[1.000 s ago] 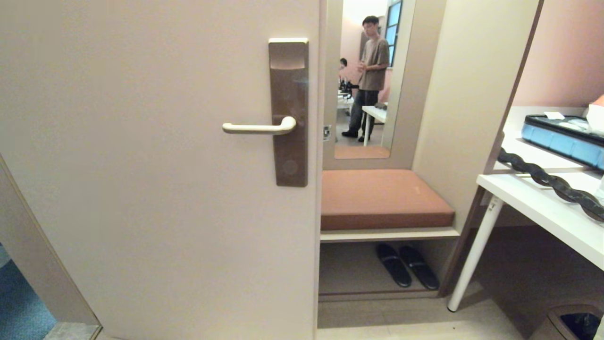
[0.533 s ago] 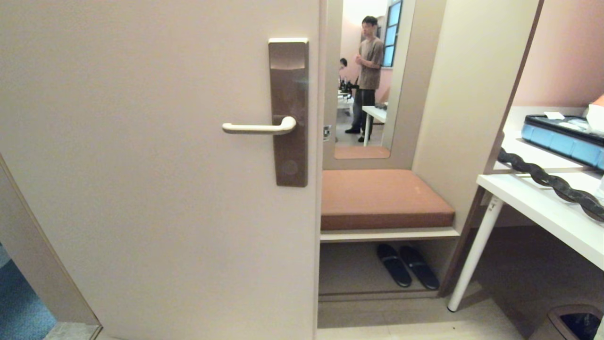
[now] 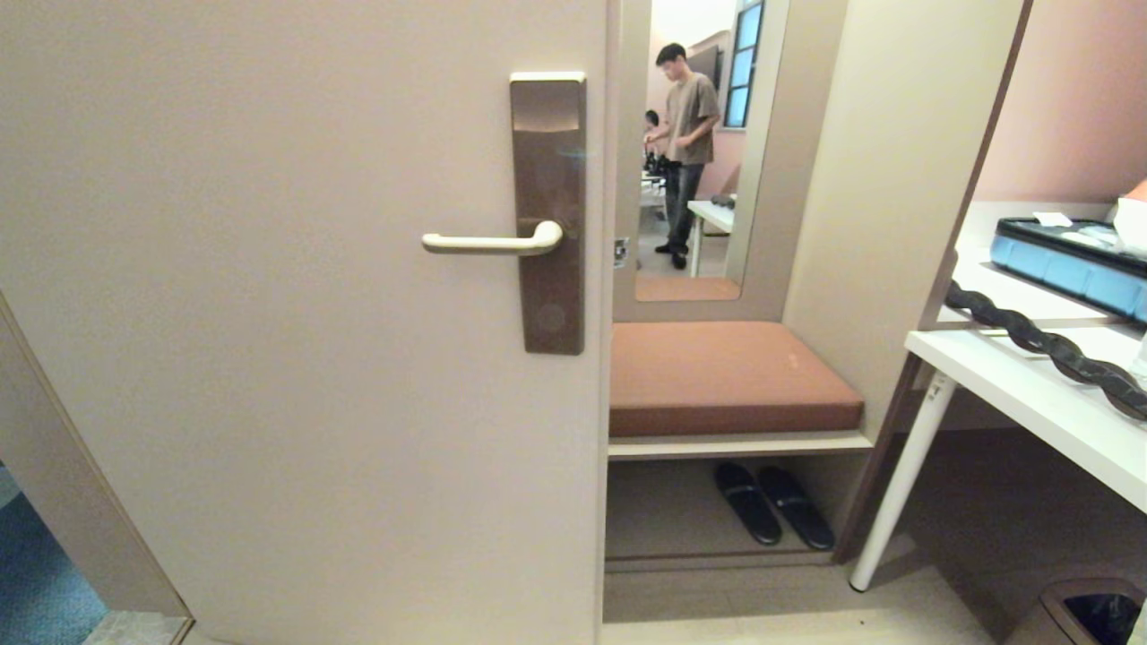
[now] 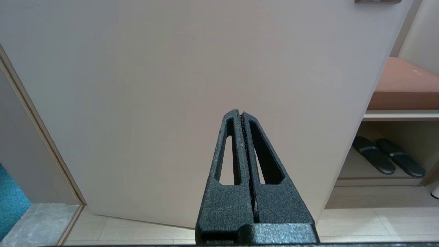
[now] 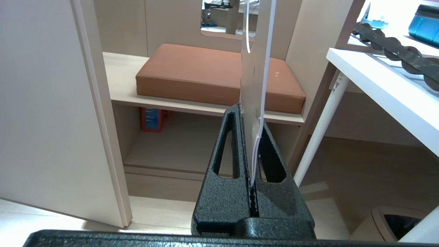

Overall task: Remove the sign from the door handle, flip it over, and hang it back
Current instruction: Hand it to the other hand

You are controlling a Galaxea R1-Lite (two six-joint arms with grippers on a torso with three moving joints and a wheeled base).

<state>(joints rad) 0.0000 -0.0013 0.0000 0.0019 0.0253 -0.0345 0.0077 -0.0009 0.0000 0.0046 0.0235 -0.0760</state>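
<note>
**Sign in the gripper, handle bare: getting it hung again**

On the door, the handle [image 3: 491, 242] sticks out level from its lock plate [image 3: 548, 213] with nothing hanging on it. The sign [image 5: 255, 65] is off it: the right gripper [image 5: 249, 142] pinches its lower edge, and the card stands edge-on above the fingers, so I cannot tell which face points where. The left gripper [image 4: 241, 118] is pressed together and empty, low in front of the door [image 4: 205, 68]. Neither arm shows in the head view.

To do this step well, I judge the flip must be settled first, perhaps by passing the card to the left gripper. Then bring the oval hole to the handle's free end, on the left, and slide it along toward the plate. Keep the pinch away from the hole, and let go only once the card hangs from the bar.
</note>
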